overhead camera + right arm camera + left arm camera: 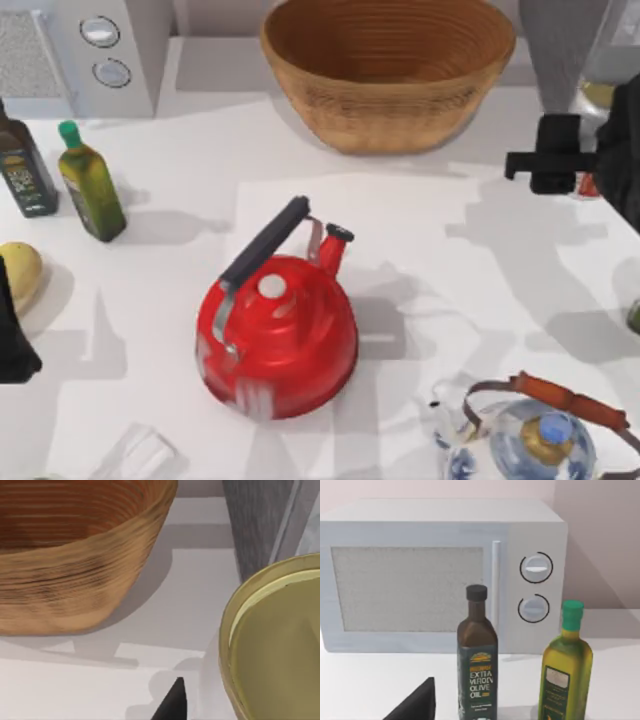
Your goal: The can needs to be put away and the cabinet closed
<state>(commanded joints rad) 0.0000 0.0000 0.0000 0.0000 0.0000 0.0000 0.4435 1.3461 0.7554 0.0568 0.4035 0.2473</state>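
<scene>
right pincer point(592, 180): you see it at right edge, over the can point(280, 640); grip state, cannot tell
cabinet point(570, 35): upper right
left arm: parked, left edge

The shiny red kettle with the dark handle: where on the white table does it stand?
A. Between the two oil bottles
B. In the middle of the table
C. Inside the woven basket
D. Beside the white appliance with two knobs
B: in the top view the shiny red kettle stands alone mid-table, nearer than the woven basket and right of the green-capped oil bottle.
</scene>
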